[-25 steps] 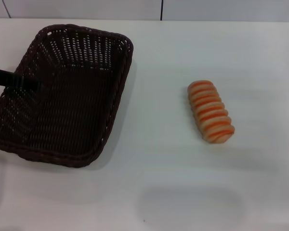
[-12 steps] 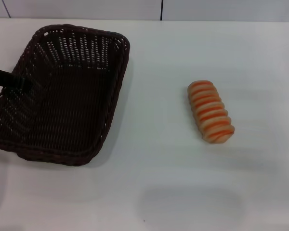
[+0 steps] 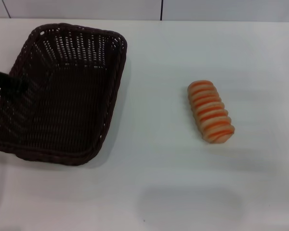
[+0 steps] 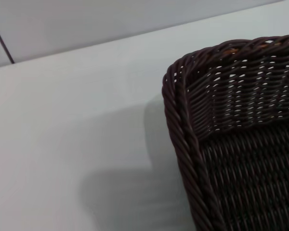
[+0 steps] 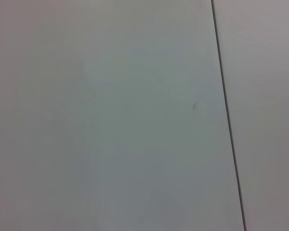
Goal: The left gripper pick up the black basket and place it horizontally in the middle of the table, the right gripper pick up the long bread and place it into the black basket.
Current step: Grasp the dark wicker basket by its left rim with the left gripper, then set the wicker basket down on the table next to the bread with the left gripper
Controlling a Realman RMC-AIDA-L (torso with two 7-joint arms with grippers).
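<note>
We see a plain white table [image 3: 159,192] filling nearly all of the head view, w/ soft grey shadows on its near part. Along the far edge runs a pale wall [image 3: 86,8], split by thin dark vertical seams, one far left & one near centre. Light is even & diffuse, no hard glare. Right wrist view shows only a pale panelled surface [image 5: 111,120] w/ thin dark seams.

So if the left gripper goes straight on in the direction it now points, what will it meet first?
Probably the inner floor or far wall of the dark woven wicker basket. The left gripper reaches over the basket's left rim, pointing right across it; depth is unclear.
</note>
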